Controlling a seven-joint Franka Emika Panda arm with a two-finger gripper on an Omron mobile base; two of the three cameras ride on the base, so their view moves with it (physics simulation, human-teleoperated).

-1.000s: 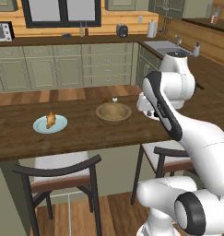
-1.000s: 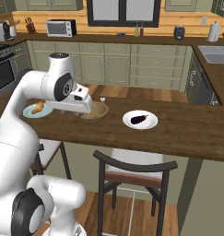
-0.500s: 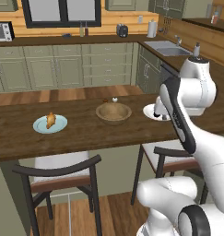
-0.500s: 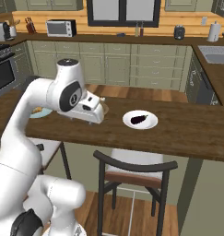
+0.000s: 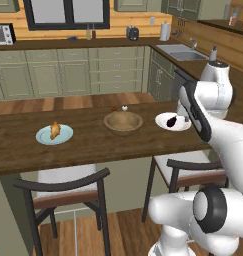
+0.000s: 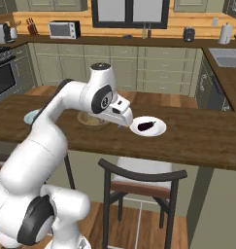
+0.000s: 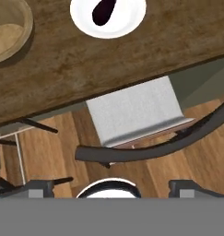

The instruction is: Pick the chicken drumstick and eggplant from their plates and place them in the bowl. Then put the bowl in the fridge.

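- The gripper [image 7: 111,184] is held wide open with nothing between its fingers, above the near edge of the wooden counter [image 5: 93,140].
- The eggplant [image 6: 146,126] is seen lying on a white plate [image 6: 158,130] at the right of the counter.
- The chicken drumstick [image 5: 54,130] is seen resting on a pale blue plate [image 5: 43,136] at the left.
- The bowl [image 5: 123,122] is set between the two plates, empty, well apart from each.
- A chair [image 6: 139,180] is tucked under the counter below the eggplant; a second chair [image 5: 63,187] stands below the drumstick.
- In the right base view the bowl and blue plate are partly hidden by the arm; in the left base view both are shown whole.
- In the hand view the eggplant, white plate, part of the bowl and the chair seat are seen from above.
- A microwave [image 6: 64,29] and a sink [image 5: 183,51] are seen on the far worktops.
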